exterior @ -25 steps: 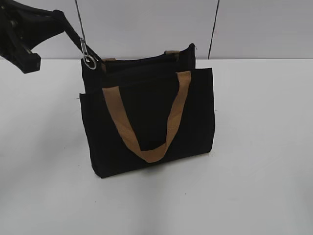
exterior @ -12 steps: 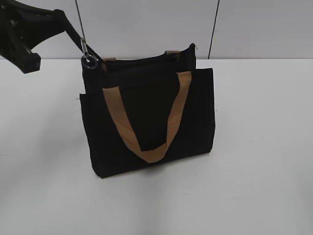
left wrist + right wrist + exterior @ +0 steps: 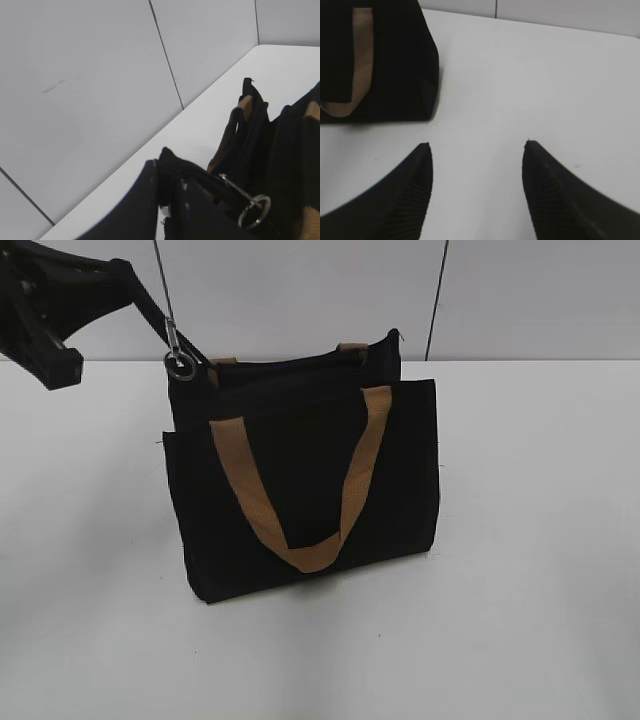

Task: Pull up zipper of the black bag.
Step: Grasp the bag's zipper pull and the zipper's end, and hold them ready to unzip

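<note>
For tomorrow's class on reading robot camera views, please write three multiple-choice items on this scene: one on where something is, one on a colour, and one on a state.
1. Where on the black bag is the silver ring pull of the zipper?
A. At its top left corner in the exterior view
B. On the front pocket
C. On the table in front of it

2. What colour are the strap handles?
A. Red
B. Tan-brown
C. White

3. How does the right gripper stand?
A. Shut on a strap
B. Shut on the zipper
C. Open, holding nothing

Answers:
1. A: the ring sits at the bag's upper left corner, by the left gripper.
2. B: the front strap shows tan-brown against the black fabric.
3. C: the right wrist view shows its fingers apart over bare table.
</note>
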{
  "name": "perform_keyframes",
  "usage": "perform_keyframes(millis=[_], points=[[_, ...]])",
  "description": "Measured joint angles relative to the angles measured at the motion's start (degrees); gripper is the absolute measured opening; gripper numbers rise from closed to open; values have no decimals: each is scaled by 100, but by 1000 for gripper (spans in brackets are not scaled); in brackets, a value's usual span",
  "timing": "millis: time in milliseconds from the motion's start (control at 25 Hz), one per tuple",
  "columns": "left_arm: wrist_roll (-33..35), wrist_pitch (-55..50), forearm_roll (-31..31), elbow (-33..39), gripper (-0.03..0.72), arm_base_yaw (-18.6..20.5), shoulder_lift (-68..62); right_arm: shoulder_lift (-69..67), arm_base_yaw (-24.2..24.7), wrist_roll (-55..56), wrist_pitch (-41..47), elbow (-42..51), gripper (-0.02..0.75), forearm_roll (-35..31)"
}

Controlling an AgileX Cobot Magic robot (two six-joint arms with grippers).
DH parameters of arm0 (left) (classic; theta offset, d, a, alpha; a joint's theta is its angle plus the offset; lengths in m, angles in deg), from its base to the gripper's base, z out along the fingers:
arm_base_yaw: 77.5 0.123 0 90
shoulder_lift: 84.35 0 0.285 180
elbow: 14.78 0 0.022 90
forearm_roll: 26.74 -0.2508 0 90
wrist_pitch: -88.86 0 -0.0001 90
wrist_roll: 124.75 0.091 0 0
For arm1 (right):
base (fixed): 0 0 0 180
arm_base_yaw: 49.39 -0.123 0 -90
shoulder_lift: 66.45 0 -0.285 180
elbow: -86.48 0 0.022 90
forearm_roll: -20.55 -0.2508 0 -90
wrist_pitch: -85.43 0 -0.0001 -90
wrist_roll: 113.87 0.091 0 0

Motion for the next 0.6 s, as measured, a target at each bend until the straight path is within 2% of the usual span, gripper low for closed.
perform_keyframes(millis=[80,280,480,600], points=[[0,6,0,0,25,0,9,-611,0,-533,-490,-11,445,-523],[0,6,0,0,25,0,9,-1689,0,-2069,-1019,-11,445,-1634],[0,13,0,0,25,0,9,-2823,0,-4081,-1417,-104,445,-3579],[0,12,0,0,25,0,9,-3545,0,-5244,-1444,-490,416,-4546]])
